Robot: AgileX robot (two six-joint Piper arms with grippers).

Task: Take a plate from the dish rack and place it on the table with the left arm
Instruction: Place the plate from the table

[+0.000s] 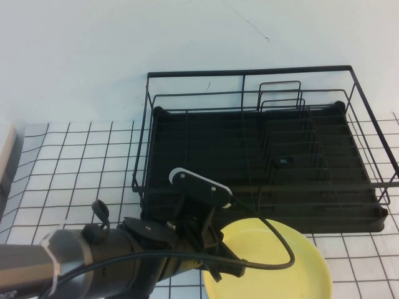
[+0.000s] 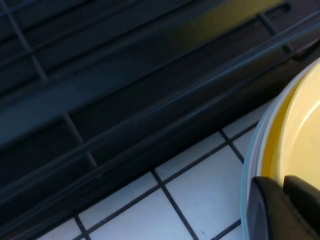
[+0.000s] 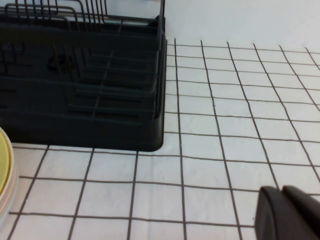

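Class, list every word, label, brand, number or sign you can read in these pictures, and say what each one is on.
"DER" on the left arm; no readable text on the dish rack, the pale-yellow plate, the tiled table, the left tool at the plate's rim, or the right tool over the table.

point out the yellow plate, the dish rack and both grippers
plate point(image 1: 293, 268): high view, bare inner face
dish rack point(image 1: 206, 134): high view, tray base
left gripper point(image 1: 219, 265): high view, fingertips at the plate's rim
right gripper point(image 3: 289, 212): right wrist view, finger ends above the table point(image 3: 200, 165)

Plate point(image 1: 283, 268) smooth, glossy — dish rack point(image 1: 249, 156) matt black wire.
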